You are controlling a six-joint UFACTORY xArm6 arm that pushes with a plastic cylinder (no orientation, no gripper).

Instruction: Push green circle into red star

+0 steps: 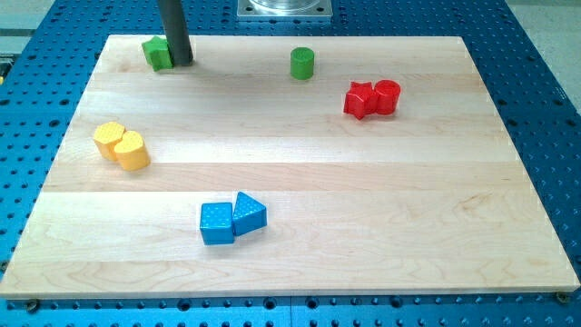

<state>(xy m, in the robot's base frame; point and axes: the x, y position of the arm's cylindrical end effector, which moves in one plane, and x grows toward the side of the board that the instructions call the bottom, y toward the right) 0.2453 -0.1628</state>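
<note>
Well, my tip [182, 62] beside green block [157, 53] — green circle [302, 63] apart

Lab bench: wooden board [300, 182] on blue perforated table [536, 109] w/ metal mount [284, 8].

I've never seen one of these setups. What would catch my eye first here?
Probably the dark rod at the view's top left, my tip against a green block. Then the bright pairs on the pale wooden board: red star touching a red cylinder at right, with the green circle standing alone.
</note>
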